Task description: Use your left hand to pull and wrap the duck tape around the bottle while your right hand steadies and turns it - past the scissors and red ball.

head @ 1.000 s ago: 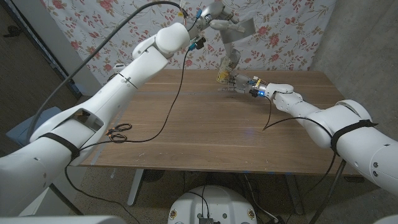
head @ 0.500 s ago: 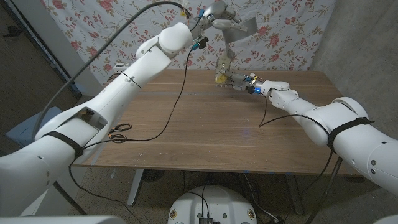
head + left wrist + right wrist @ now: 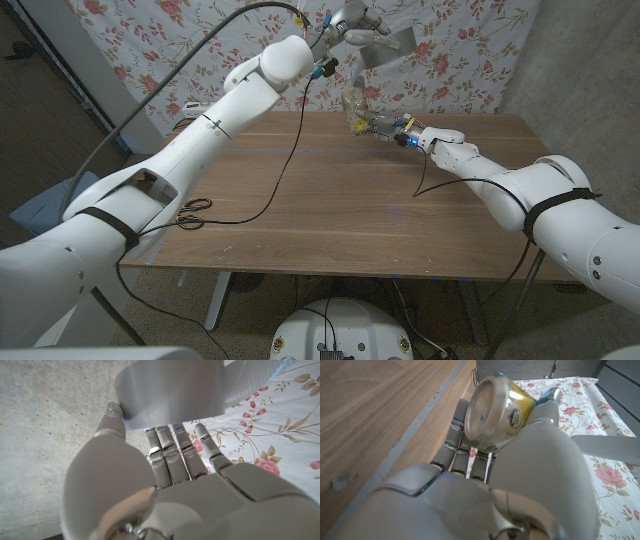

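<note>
High over the table's far edge, my left hand (image 3: 345,18) grips a grey roll of duck tape (image 3: 385,47). A pulled strip of tape (image 3: 362,80) runs down from the roll to the bottle (image 3: 354,108). The bottle is clear with a yellow label; my right hand (image 3: 405,133) holds it tilted and lifted off the wooden table (image 3: 330,210). In the left wrist view my left hand (image 3: 175,475) has its fingers curled on the roll (image 3: 175,385). In the right wrist view my right hand (image 3: 485,495) grips the bottle (image 3: 495,410), bottom end facing the camera.
Black-handled scissors (image 3: 192,212) lie near the table's front left. A black cable (image 3: 275,180) hangs from my left arm and trails across the table to them. A floral cloth (image 3: 460,50) hangs behind the table, beside a concrete wall at the right.
My right hand has closed on the bottle. The left hand and roll have stayed at about the same height, and the strip between them is shorter.
</note>
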`<state>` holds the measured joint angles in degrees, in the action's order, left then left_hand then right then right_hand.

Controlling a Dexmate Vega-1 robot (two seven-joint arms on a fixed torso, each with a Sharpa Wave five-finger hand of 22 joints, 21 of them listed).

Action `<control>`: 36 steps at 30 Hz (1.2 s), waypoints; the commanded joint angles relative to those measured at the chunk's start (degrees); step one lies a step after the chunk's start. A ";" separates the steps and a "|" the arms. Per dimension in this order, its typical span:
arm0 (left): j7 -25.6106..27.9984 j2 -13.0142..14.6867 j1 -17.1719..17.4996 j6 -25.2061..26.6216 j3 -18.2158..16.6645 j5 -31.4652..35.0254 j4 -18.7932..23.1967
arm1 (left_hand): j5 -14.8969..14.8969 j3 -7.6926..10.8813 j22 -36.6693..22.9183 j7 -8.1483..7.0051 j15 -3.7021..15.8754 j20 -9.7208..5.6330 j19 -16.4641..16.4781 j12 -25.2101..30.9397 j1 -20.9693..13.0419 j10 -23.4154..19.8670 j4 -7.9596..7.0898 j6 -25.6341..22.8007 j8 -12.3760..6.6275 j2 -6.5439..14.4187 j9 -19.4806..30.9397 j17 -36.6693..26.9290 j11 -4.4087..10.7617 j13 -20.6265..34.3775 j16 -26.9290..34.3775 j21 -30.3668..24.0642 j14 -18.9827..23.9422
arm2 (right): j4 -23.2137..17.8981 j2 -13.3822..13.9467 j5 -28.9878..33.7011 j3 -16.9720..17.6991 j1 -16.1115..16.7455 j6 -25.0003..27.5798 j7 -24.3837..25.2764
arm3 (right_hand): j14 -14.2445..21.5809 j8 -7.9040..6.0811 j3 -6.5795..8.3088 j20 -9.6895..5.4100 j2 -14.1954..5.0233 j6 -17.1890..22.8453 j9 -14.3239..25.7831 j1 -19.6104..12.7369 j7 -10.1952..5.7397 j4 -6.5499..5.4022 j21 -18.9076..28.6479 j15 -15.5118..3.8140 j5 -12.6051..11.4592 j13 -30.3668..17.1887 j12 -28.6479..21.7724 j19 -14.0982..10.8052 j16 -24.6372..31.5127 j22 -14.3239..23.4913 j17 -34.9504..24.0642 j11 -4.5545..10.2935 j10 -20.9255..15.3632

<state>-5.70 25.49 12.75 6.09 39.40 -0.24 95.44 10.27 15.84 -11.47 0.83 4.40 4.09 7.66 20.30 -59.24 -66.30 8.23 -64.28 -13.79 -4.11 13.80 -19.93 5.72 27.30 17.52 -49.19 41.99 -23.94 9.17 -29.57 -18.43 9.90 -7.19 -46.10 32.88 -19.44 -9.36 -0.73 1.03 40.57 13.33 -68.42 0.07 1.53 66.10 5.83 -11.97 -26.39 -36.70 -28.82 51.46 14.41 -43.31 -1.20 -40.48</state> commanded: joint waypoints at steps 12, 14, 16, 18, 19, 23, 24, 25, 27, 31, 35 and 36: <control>1.70 2.28 5.83 -7.63 -2.85 -1.04 6.83 | 0.19 -0.07 0.06 -0.75 9.34 0.28 0.22 -0.25 -13.00 -4.18 0.14 -0.02 0.13 13.04 0.10 -0.14 5.14 0.28 -0.07 -0.63 0.26 | -0.03 -16.10 33.65 59.91 -0.91 14.32 25.96 | 30.00 0.29 21.50 -0.91 -11.58 14.54 3.54 -10.36 2.15 0.78 2.61 -18.39 0.61 -12.45 -8.60 1.92 9.83 -1.85 -27.47 4.76 -18.39; 1.47 2.19 5.86 -7.50 -2.70 -0.97 6.63 | 0.20 -0.10 0.07 -0.76 9.33 0.23 0.24 -0.25 -13.03 -4.20 0.18 -0.07 0.12 12.98 0.09 -0.15 5.16 0.30 -0.07 -0.66 0.24 | -0.03 -17.08 37.08 64.83 -1.63 14.56 26.73 | 29.92 0.32 21.67 -1.01 -11.55 14.55 3.85 -10.26 2.15 0.77 2.76 -18.39 0.60 -12.86 -8.80 2.07 10.02 -2.01 -27.47 4.72 -18.39; 1.44 1.98 5.98 -7.38 -2.73 -1.17 6.39 | 0.21 -0.11 0.08 -0.64 9.41 0.21 0.23 -0.21 -13.12 -4.38 0.26 -0.20 0.09 12.94 0.06 -0.19 5.13 0.29 -0.04 -0.69 0.28 | -0.03 -17.56 38.86 67.60 -2.06 14.72 27.21 | 29.87 0.39 21.76 -1.12 -11.55 14.44 4.04 -10.17 2.01 0.74 2.84 -18.39 0.59 -13.10 -8.88 2.19 10.14 -2.11 -27.47 4.74 -18.28; 2.23 1.96 6.10 -6.43 -2.60 -0.10 6.77 | 0.21 -0.14 0.08 -0.60 9.38 0.22 0.25 -0.17 -13.15 -4.44 0.29 -0.33 0.06 12.89 0.04 -0.21 5.11 0.35 -0.03 -0.72 0.29 | -0.03 -17.88 39.46 69.54 -2.36 14.94 27.64 | 29.81 0.42 21.89 -1.19 -11.52 14.46 4.32 -10.05 2.00 0.72 3.00 -18.39 0.58 -13.21 -8.90 2.23 10.33 -2.25 -27.48 4.84 -18.26; 2.26 1.98 6.06 -5.76 -2.50 0.18 6.95 | 0.21 -0.18 0.09 -0.59 9.39 0.23 0.28 -0.19 -13.16 -4.55 0.31 -0.40 0.05 12.86 0.02 -0.25 5.01 0.25 0.03 -0.75 0.34 | -0.03 -17.95 39.69 70.05 -2.43 14.99 27.75 | 29.76 0.44 21.96 -1.27 -11.50 14.46 4.46 -9.98 1.96 0.70 3.06 -18.38 0.57 -13.25 -8.89 2.30 10.42 -2.33 -27.48 4.79 -18.24; -0.32 1.65 5.90 -8.09 -2.65 -2.80 4.72 | 0.20 -0.23 0.09 -0.57 9.26 0.28 0.31 -0.19 -13.13 -4.60 0.29 -0.54 0.04 12.85 -0.04 -0.27 4.90 0.30 0.03 -0.81 0.37 | -0.03 -18.31 39.54 72.42 -2.80 15.41 28.68 | 29.67 0.46 22.22 -1.18 -11.45 14.61 4.97 -9.80 1.97 0.69 3.44 -18.39 0.53 -13.04 -8.77 2.08 10.78 -2.58 -27.49 4.85 -18.47; -0.46 1.50 6.21 -9.11 -2.92 -3.60 4.13 | 0.20 -0.25 0.10 -0.58 9.27 0.26 0.29 -0.19 -13.10 -4.61 0.26 -0.54 0.05 12.87 -0.05 -0.30 4.92 0.30 0.09 -0.82 0.45 | -0.03 -18.40 39.28 73.13 -2.87 15.51 28.82 | 29.66 0.48 22.28 -1.18 -11.45 14.64 5.05 -9.77 2.02 0.69 3.52 -18.39 0.52 -12.98 -8.71 2.04 10.85 -2.63 -27.49 4.88 -18.46; -0.12 1.62 6.58 -9.69 -3.18 -3.65 4.06 | 0.21 -0.25 0.10 -0.54 9.27 0.25 0.30 -0.24 -13.09 -4.53 0.24 -0.56 0.05 12.90 -0.06 -0.31 4.92 0.28 0.11 -0.83 0.50 | -0.03 -18.45 39.06 73.74 -2.93 15.58 28.98 | 29.63 0.56 22.37 -1.15 -11.44 14.67 5.10 -9.73 2.05 0.71 3.62 -18.39 0.51 -12.89 -8.63 2.01 10.96 -2.71 -27.48 4.83 -18.44; 1.90 2.17 7.51 -9.60 -3.68 -2.07 5.02 | 0.21 -0.24 0.10 -0.46 9.25 0.27 0.30 -0.25 -13.09 -4.48 0.24 -0.49 0.10 12.90 -0.09 -0.28 4.82 0.34 0.04 -0.86 0.44 | -0.03 -18.24 38.84 74.21 -2.86 15.56 28.87 | 29.59 0.66 22.49 -1.23 -11.43 14.67 5.19 -9.66 2.06 0.71 3.71 -18.38 0.50 -12.87 -8.58 2.09 11.09 -2.81 -27.47 4.79 -18.43; 9.57 3.71 10.25 -5.92 -4.36 6.24 9.66 | 0.23 -0.25 0.11 -0.60 9.35 0.17 0.33 -0.32 -13.16 -4.43 0.29 -0.48 0.15 12.87 -0.15 -0.28 4.85 0.33 0.02 -0.93 0.46 | -0.03 -17.99 37.86 75.73 -3.06 15.65 28.99 | 29.43 0.93 22.77 -1.36 -11.38 14.74 5.39 -9.47 2.06 0.73 3.95 -18.37 0.48 -12.75 -8.44 2.28 11.42 -3.03 -27.45 4.90 -18.48; 21.82 3.81 13.95 0.48 -3.37 21.39 14.31 | 0.22 -0.34 0.13 -1.19 9.27 -0.05 0.47 -0.49 -12.94 -4.42 0.16 -0.67 0.14 12.84 -0.23 -0.21 5.43 0.19 -0.12 -1.06 0.36 | -0.03 -17.55 37.25 76.42 -3.28 15.68 28.72 | 29.27 1.20 23.02 -1.47 -11.30 14.82 5.59 -9.24 1.95 0.73 4.22 -18.38 0.49 -12.85 -8.41 2.34 11.74 -3.22 -27.44 4.95 -18.43; 25.06 3.21 14.91 1.87 -3.01 24.73 14.64 | 0.22 -0.36 0.14 -1.32 9.38 -0.28 0.66 -0.51 -12.97 -4.52 0.20 -0.84 0.09 12.80 -0.26 -0.23 5.56 0.12 -0.10 -1.14 0.40 | -0.03 -17.47 36.94 76.68 -3.32 15.70 28.56 | 29.24 1.28 23.08 -1.50 -11.29 14.76 5.66 -9.18 1.92 0.73 4.26 -18.37 0.49 -13.01 -8.45 2.41 11.82 -3.26 -27.44 4.90 -18.33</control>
<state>-0.28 28.09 20.81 -0.94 35.98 1.77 102.50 10.17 15.43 -11.19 0.32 4.28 4.09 7.66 19.69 -65.50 -61.76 8.45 -64.55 -13.36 1.52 13.35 -20.08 1.82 27.37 17.52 -49.87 42.06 -24.00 -8.29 5.74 46.55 7.31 7.69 -18.43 32.85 -18.34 1.67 -1.75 1.06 49.97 18.68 -68.36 -3.73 12.55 70.04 5.84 -11.26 -26.41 -38.85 -26.21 51.95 11.12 -50.51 -0.91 -43.63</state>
